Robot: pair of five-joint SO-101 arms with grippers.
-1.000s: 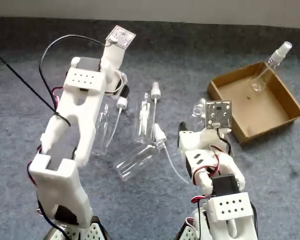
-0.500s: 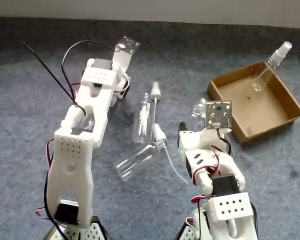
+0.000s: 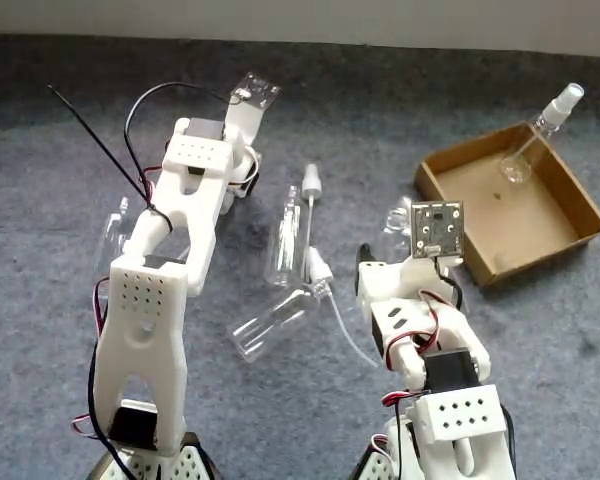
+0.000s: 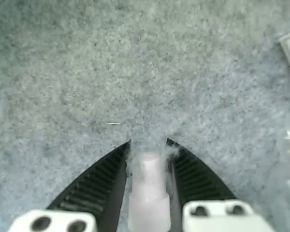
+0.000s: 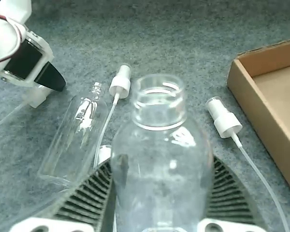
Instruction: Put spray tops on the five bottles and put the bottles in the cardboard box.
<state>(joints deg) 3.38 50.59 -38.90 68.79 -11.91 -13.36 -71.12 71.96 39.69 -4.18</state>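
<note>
My left gripper (image 4: 148, 143) is shut on a white spray top (image 4: 147, 193) just above the grey carpet; from above it sits left of the middle. My right gripper (image 5: 160, 164) is shut on a clear bottle (image 5: 159, 145), held with its open mouth away from the wrist and seen in the high view near the middle (image 3: 395, 218). One bottle (image 3: 285, 235) lies between the arms with a loose spray top (image 3: 311, 181) beside it. A second bottle (image 3: 273, 321) lies nearer, a third (image 3: 115, 228) left of the left arm. The cardboard box (image 3: 565, 215) holds a capped bottle (image 3: 540, 135).
Another loose spray top (image 3: 321, 268) with a long tube lies by the middle bottles. One more spray top (image 5: 223, 123) lies between my right gripper and the box wall (image 5: 241, 92). Black cables (image 3: 130, 120) loop off the left arm.
The left arm has moved down and closed its gripper on the spray top. A bottle now shows to its left. The right arm has not moved.
</note>
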